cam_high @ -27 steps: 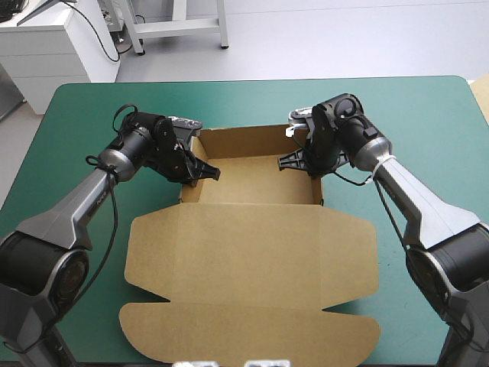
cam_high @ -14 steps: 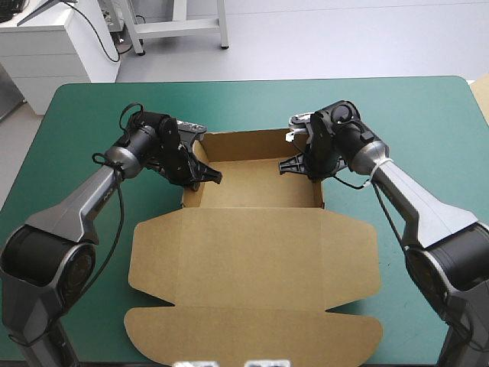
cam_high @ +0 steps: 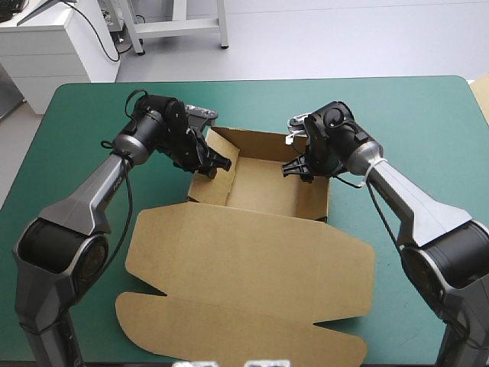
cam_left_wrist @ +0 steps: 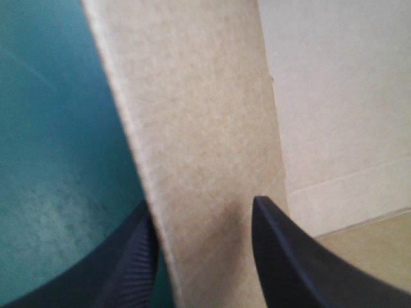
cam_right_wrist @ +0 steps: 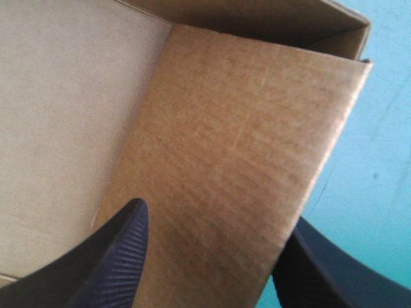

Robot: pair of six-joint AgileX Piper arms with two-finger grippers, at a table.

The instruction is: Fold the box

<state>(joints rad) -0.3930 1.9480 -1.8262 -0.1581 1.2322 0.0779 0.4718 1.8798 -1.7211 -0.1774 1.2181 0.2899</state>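
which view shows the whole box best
The high view: the box shows whole, the raised tray and the lid lying flat. The left wrist view shows only one side wall standing between the jaws; the right wrist view, the opposite wall and part of the inside.

The left arm (cam_high: 95, 195) reaches from the near left toward the far middle, the right arm (cam_high: 405, 199) from the near right, wrists bent inward so the grippers face each other. The left gripper (cam_high: 218, 166) has the left wall of the box (cam_high: 267, 191) between its black fingers (cam_left_wrist: 279, 260). The right gripper (cam_high: 295, 168) straddles the right wall.
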